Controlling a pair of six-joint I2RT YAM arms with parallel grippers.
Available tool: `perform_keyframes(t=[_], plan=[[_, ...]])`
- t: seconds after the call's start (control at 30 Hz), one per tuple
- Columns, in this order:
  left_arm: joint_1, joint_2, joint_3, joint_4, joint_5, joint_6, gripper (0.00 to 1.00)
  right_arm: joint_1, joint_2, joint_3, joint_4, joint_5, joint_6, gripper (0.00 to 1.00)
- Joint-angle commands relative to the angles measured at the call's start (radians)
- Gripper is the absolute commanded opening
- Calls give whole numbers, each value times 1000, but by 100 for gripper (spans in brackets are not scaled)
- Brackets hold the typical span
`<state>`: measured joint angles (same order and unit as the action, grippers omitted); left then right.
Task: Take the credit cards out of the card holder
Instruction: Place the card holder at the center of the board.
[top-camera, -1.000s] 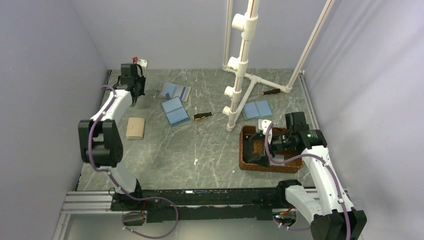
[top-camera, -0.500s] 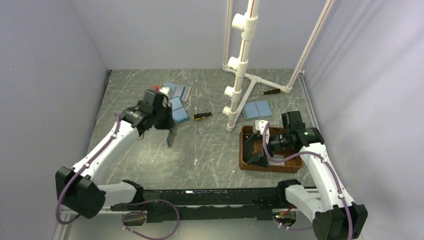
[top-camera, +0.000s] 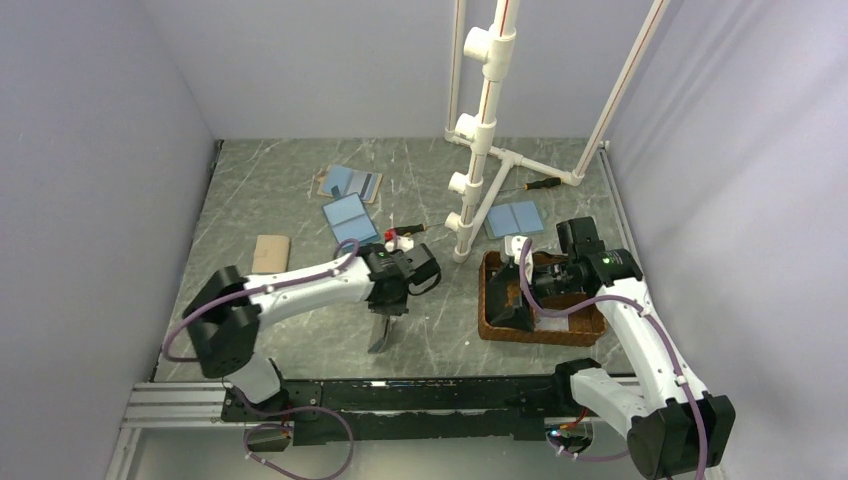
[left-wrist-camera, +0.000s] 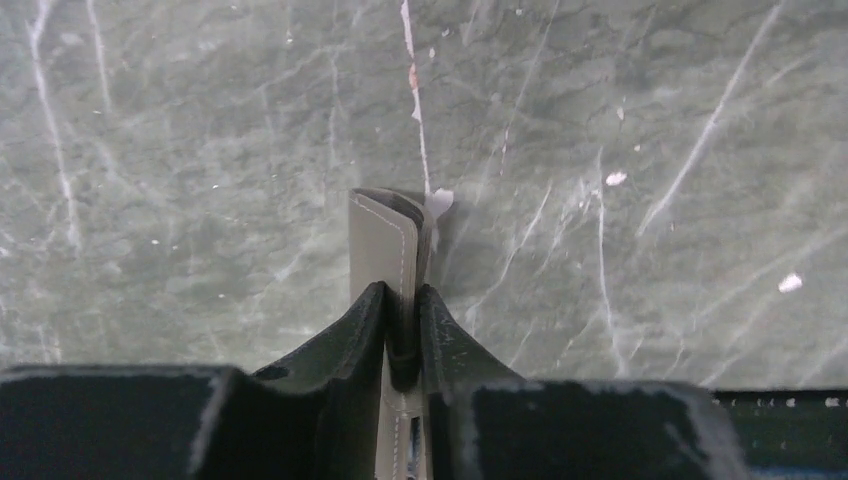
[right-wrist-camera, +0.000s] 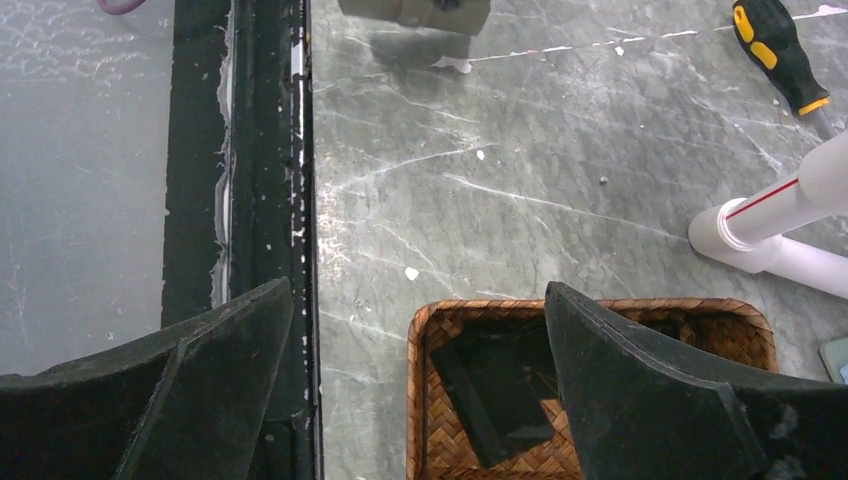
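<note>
Since it needed opening, I'd guess, the left gripper (left-wrist-camera: 402, 325) had the folded card holder (left-wrist-camera: 385, 235) clamped by its edge at the table's (top-camera: 440, 335) 6 o'clock, with the right gripper (right-wrist-camera: 418, 290) spread wide over the wicker tray (right-wrist-camera: 480, 305) at 4 o'clock.

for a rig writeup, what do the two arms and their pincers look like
The left arm and right arm have white links, black joints and a purple cable looping alongside each. The left pincer and right pincer have two black wedge-shaped fingers, scuffed at the edges. A green light glows near the right wrist.
</note>
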<state>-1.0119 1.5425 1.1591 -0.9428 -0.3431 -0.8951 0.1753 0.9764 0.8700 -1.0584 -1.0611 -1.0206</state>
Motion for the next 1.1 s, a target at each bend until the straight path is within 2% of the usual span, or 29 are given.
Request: perform_keyframes(t=[0.0,0.07,0.2,0.37,0.47,0.57,0.7,0.83,0.87,0.9,1.07], plan=[[-14,79,95,11,-73,-59,31,11,-6,32,36,2,3,99],[-14,89,103,43,-60,-24,46,14,-11,25,41,8,3,99],[-14,3,21,186,3,59,65,26,-13,22,24,23,-27,99],[-14,-216,-166,396,126,153,83,55,-11,13,-21,13,-131,99],[-3,-360,-289,470,177,161,81,103,1,13,-20,25,-182,99],[11,-491,-374,460,176,111,80,180,35,16,16,54,-231,99],[25,-624,-497,489,186,26,81,325,118,49,117,153,-161,98],[28,-686,-635,630,286,3,84,510,209,63,232,273,-57,93],[28,-688,-651,647,307,18,94,533,218,57,265,277,-34,93],[25,-685,-649,632,317,37,99,543,227,55,305,260,-10,93],[-84,-638,-556,462,145,140,99,523,231,77,254,220,-12,93]])
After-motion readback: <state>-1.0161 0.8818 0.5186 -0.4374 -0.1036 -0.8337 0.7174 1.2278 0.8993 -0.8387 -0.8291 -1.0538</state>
